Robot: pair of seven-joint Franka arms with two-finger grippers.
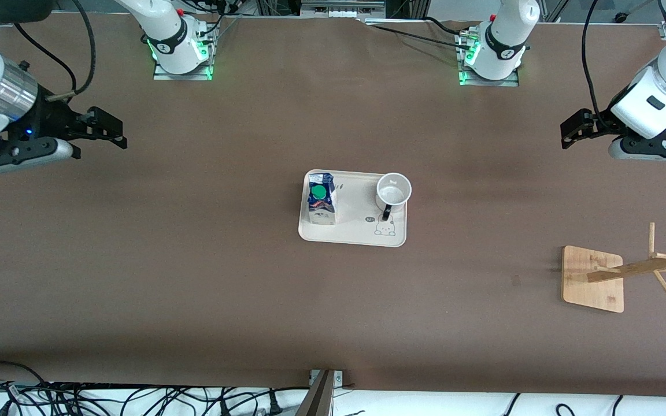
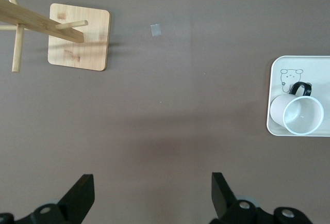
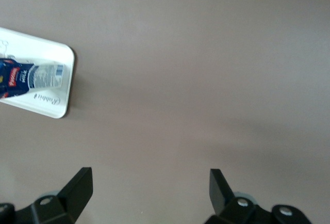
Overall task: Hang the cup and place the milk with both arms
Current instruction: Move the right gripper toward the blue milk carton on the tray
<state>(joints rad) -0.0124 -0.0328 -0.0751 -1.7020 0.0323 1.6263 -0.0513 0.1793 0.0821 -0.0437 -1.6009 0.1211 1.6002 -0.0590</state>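
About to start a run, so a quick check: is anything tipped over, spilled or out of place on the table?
Nothing stands out. The milk and the cup stand upright on the tray, no spill. The rack stands upright toward the left arm's end. Both grippers, left and right, hang open over bare table.

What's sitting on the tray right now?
On the tray stand the milk carton and the cup, upright and apart. A bear drawing shows; the tray surface under both is hidden.
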